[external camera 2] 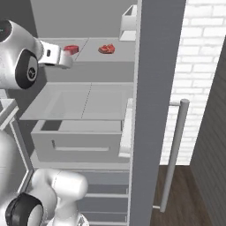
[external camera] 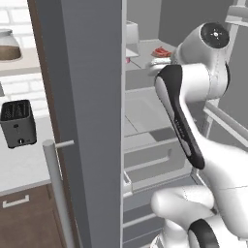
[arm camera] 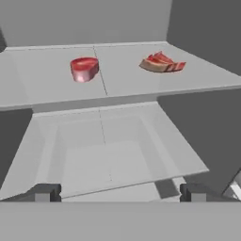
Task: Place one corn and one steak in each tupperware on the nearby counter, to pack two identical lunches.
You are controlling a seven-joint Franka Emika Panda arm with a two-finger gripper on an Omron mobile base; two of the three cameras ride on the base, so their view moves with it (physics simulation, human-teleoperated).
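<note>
Two steak pieces lie on a grey fridge shelf (arm camera: 52,89). The thick roundish pink-red steak (arm camera: 84,68) is at the left, also visible as the steak chunk (external camera 2: 71,49). The flat marbled steak slab (arm camera: 162,63) lies to its right, the same slab (external camera 2: 106,48) that appears as a red piece (external camera: 161,52). My gripper (arm camera: 120,193) is open with nothing between its fingers, held in front of the shelf, short of both pieces. My gripper (external camera 2: 66,59) sits in front of the chunk. The corn and the tupperware are out of view. The pale counter (external camera: 22,167) lies left of the fridge.
The open fridge door (external camera: 87,97) with its bar handle (external camera: 55,189) stands between the arm and the counter. A dark toaster (external camera: 18,123) sits on that counter. Below the shelf is a clear crisper bin (arm camera: 103,155) and a pulled-out drawer (external camera 2: 79,141).
</note>
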